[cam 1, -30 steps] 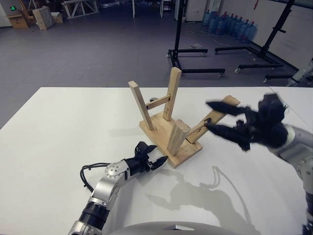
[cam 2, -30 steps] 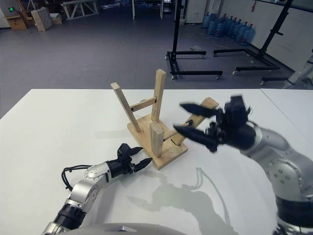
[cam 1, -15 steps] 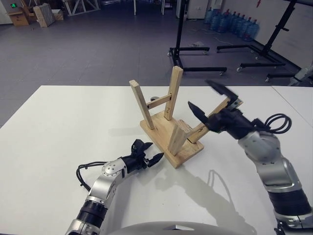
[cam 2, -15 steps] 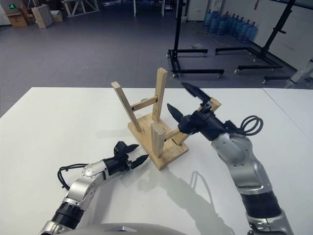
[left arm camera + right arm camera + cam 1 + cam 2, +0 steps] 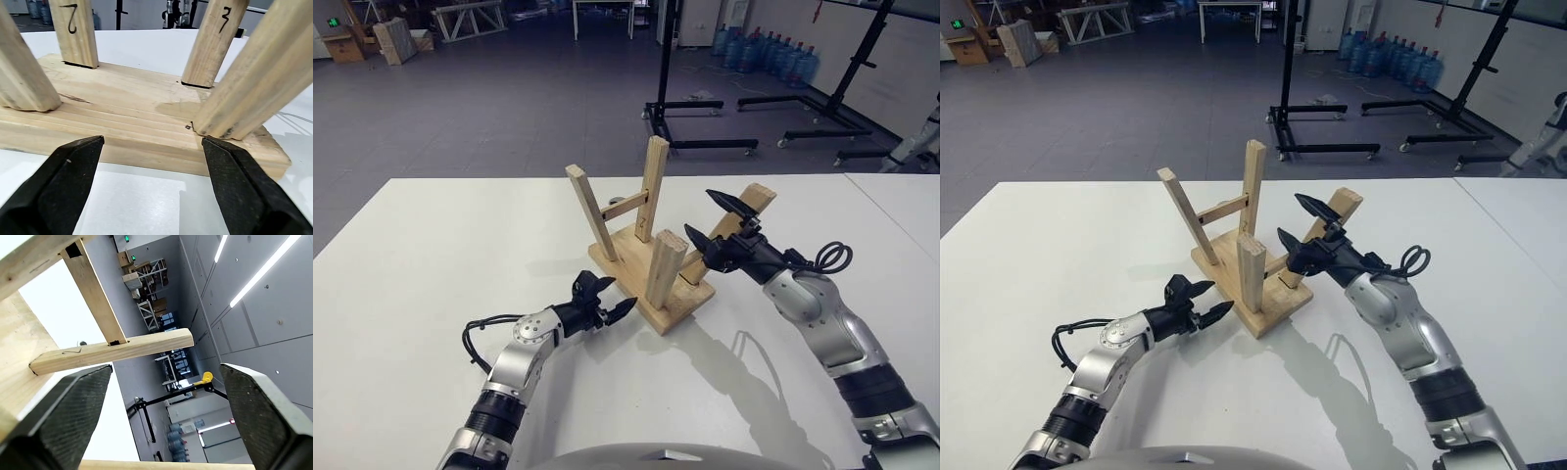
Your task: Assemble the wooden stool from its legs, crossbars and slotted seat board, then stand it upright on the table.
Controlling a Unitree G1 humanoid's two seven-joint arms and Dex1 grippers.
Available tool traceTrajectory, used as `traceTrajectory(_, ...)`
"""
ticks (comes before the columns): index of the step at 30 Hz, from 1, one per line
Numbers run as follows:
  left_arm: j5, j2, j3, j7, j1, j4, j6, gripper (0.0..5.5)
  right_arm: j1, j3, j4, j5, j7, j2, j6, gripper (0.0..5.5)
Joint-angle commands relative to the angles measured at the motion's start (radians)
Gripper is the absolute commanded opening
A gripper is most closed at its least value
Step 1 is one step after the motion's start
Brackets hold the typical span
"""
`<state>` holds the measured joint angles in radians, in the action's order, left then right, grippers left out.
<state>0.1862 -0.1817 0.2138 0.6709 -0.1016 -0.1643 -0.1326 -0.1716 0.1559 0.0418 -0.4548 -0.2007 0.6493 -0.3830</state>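
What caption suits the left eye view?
Open left hand and open right hand flank the upturned pale wooden stool on a white table.

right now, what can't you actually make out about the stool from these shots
- Eye views: whether the right gripper touches the tilted leg; its open fingers cover the contact.
- Eye views: the seat board's lower face, lying flat against the table.
- Left wrist view: the legs' free ends, cut off by the picture's edge.
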Motion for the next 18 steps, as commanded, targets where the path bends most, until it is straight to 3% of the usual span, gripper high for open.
traceTrajectory(1, -0.001, -0.014, -0.011, -0.006, -0.007, 0.071, -0.003, 3.67, 0.063, -0.037, -0.062, 0.065, -0.018, 0.02, -0.049, 4.07)
traceTrajectory(11, 0.055, -0.079, -0.001, -0.021, 0.078, 0.481, -0.139, 3.67, -0.165, -0.26, 0.072, 0.304, -0.011, 0.024, -0.081, 4.07)
traceTrajectory(15, 0.045, -0.091, 0.004, -0.038, 0.048, 0.559, -0.172, 3.67, -0.195, -0.33, 0.064, 0.509, -0.064, -0.006, 0.072, 4.07)
traceTrajectory(18, 0.026, -0.107, 0.014, -0.038, 0.007, 0.571, -0.18, 3.67, -0.17, -0.379, 0.092, 0.84, -0.157, -0.056, 0.32, 4.07)
